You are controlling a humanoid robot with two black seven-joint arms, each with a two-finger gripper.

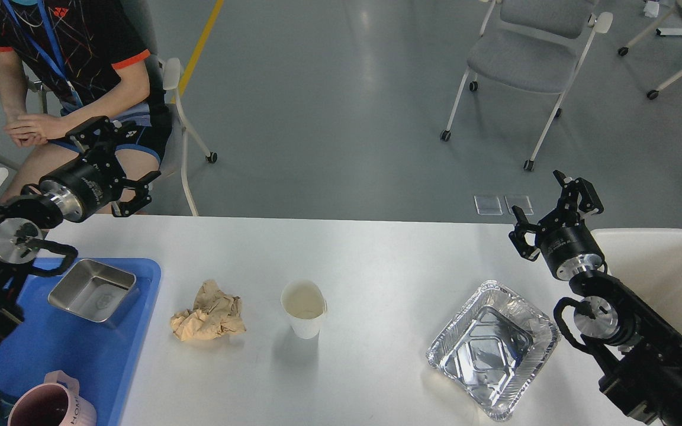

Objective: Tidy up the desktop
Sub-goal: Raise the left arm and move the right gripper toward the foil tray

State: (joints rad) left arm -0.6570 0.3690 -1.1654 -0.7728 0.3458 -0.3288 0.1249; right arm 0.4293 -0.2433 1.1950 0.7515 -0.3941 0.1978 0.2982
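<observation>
The white desktop fills the lower part of the head view. On it lie a crumpled brown paper napkin, an upright white paper cup and an empty foil tray. My left gripper is open and empty, raised above the desktop's far left edge. My right gripper is open and empty, raised above the far right edge, beyond the foil tray.
A blue plastic tray at the left holds a square steel dish and a pink mug. A white bin stands at the right edge. A seated person and a grey chair are beyond the desk.
</observation>
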